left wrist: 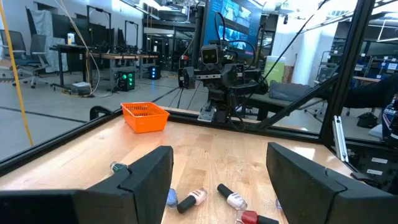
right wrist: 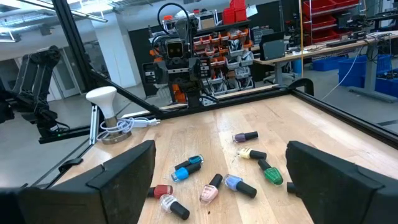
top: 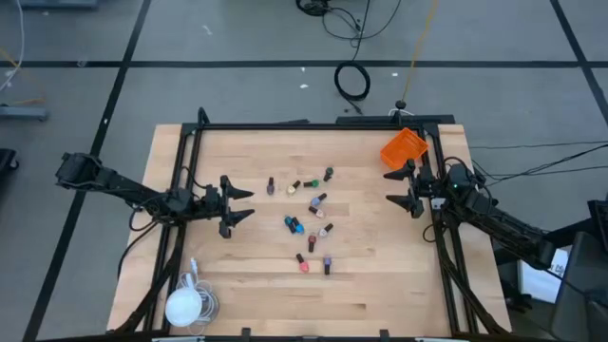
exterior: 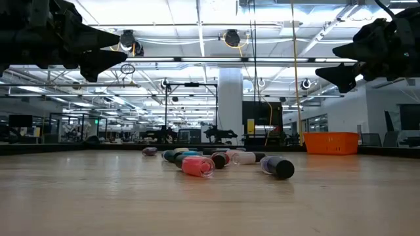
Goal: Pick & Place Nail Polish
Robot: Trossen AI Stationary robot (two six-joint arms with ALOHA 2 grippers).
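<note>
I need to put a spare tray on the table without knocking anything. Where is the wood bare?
Bare wood lies along the near edge between the white lamp and the right frame rail, and along the far edge left of the orange bin. The middle is crowded with nail polish bottles, between the left gripper and right gripper.

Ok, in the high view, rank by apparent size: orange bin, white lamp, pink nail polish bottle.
1. Orange bin
2. White lamp, close to the bin, so that ranking is unsure
3. Pink nail polish bottle, clearly smallest

The nail polish [exterior: 197, 164] bottles are overlapping in the low view, hiding the rear ones. Behind them, the orange bin [exterior: 330, 143] is looking blurry.
</note>
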